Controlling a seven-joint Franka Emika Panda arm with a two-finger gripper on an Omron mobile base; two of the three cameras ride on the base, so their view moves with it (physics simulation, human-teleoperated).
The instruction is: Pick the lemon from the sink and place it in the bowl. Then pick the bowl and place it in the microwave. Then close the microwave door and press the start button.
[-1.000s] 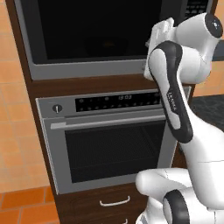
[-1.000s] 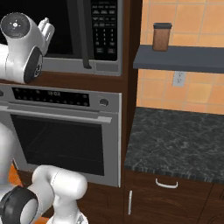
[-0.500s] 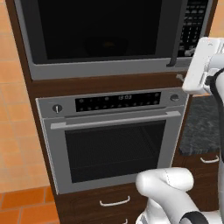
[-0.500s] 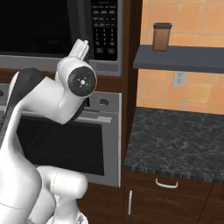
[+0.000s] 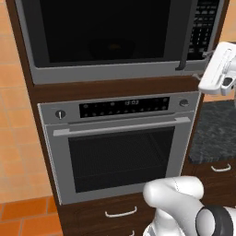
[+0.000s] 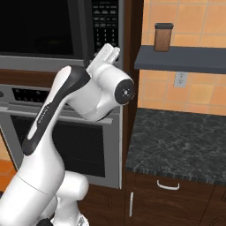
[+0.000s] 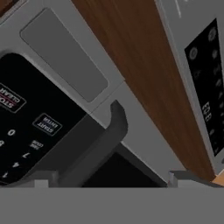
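Microwave (image 5: 115, 41) sits above the oven (image 5: 120, 147) with its door (image 5: 106, 34) shut, and the wide-open, empty gripper (image 7: 109, 177) hovers by the handle (image 7: 98, 148), so a loose aim could hit stop/clear rather than the start button (image 7: 47, 124) beside it.

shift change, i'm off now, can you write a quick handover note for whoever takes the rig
Pincer: open, empty, up close to the lower right corner of the microwave.
Microwave door: shut, its handle right in front of the pincer.
Keypad: the start button sits just beside the handle, not yet touched.
Bowl and lemon: can't be made out behind the dark glass, so check they are inside.
Done: door closed.
Left: press start.
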